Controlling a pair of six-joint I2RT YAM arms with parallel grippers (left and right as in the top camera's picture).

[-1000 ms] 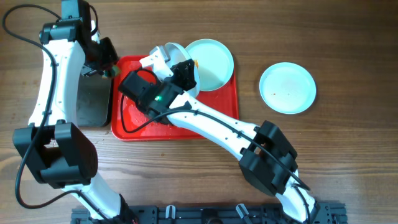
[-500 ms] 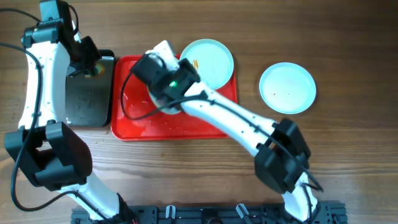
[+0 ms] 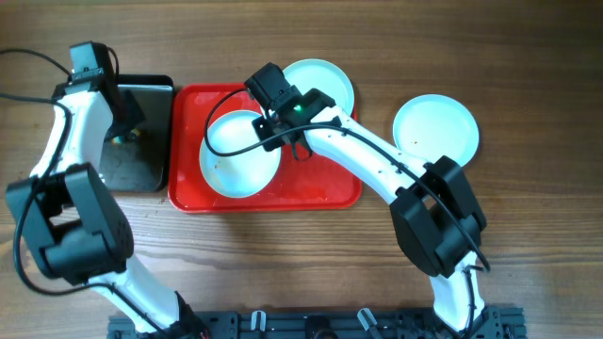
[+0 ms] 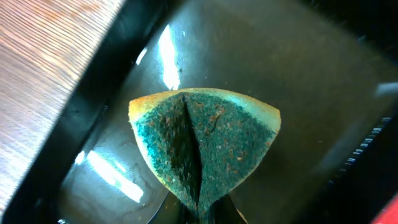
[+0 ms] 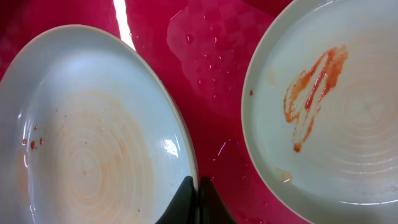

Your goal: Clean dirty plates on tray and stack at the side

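Lowered plate (image 3: 240, 155); red smear (image 5: 314, 93) wrist-only.

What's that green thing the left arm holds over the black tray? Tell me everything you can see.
A sponge, folded into a wedge: rough dark-green scouring face outward, yellow foam along its curved edge, flecked with orange-red bits. The left gripper pinches its lower tip in its jaws, over the wet black tray.

Background: wooden surface (image 3: 537, 245), even light.
A brown wooden surface is filling the overhead view, grain running left to right; a black rail (image 3: 311, 327) is lying along the lower edge.
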